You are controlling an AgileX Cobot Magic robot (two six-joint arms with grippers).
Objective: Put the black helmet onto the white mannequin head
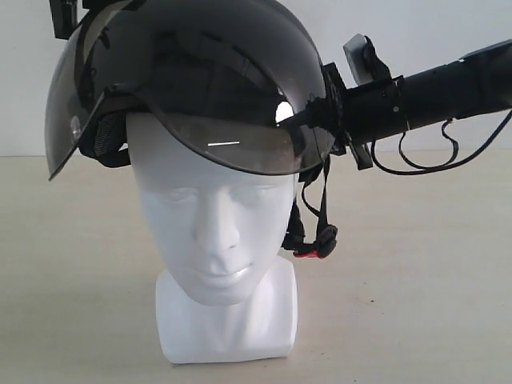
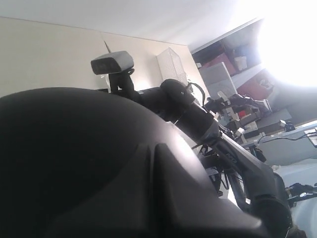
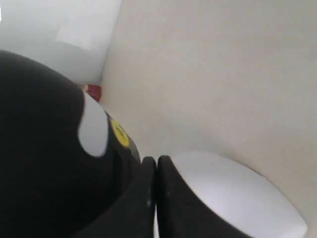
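Observation:
The black helmet (image 1: 200,56) sits tilted on top of the white mannequin head (image 1: 216,232), its smoky visor (image 1: 240,140) over the forehead. The chin strap with the red buckle (image 1: 316,244) hangs beside the mannequin's cheek. My right gripper (image 1: 314,114) touches the helmet's side from the right. In the right wrist view it (image 3: 156,166) is shut, fingers pressed together beside the helmet shell (image 3: 39,148), above a white part of the mannequin (image 3: 233,198). My left gripper (image 1: 66,20) is at the helmet's upper left. It (image 2: 158,151) lies shut against the shell (image 2: 74,163).
The mannequin stands on a pale beige tabletop (image 1: 416,304) with a white wall (image 1: 424,32) behind it. The right arm (image 1: 448,88) reaches in from the right with a loose cable (image 1: 424,164) under it.

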